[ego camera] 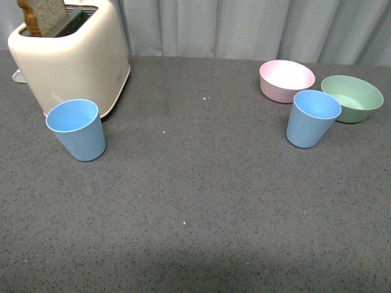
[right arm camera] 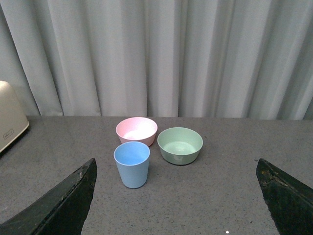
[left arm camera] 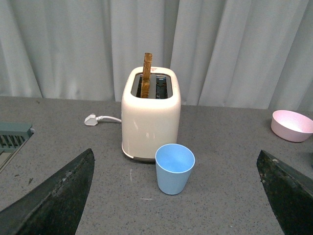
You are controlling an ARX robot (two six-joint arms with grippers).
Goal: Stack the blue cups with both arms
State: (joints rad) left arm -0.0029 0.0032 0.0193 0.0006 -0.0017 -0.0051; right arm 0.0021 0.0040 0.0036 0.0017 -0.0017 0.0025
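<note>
Two light blue cups stand upright and far apart on the grey table. One blue cup (ego camera: pixel 77 129) (left arm camera: pixel 174 168) is at the left, just in front of the toaster. The other blue cup (ego camera: pixel 311 118) (right arm camera: pixel 131 164) is at the right, in front of the two bowls. Neither arm shows in the front view. My left gripper (left arm camera: pixel 176 196) is open, its fingers wide apart, with the left cup ahead of it and untouched. My right gripper (right arm camera: pixel 176 196) is open too, and the right cup stands ahead of it toward one finger (right arm camera: pixel 58 205).
A cream toaster (ego camera: pixel 70 55) (left arm camera: pixel 150 115) with a slice of bread in its slot stands at the back left, its white plug (left arm camera: pixel 91 119) beside it. A pink bowl (ego camera: pixel 286 80) (right arm camera: pixel 136 130) and a green bowl (ego camera: pixel 352 97) (right arm camera: pixel 179 145) sit at the back right. Grey curtains hang behind the table.
</note>
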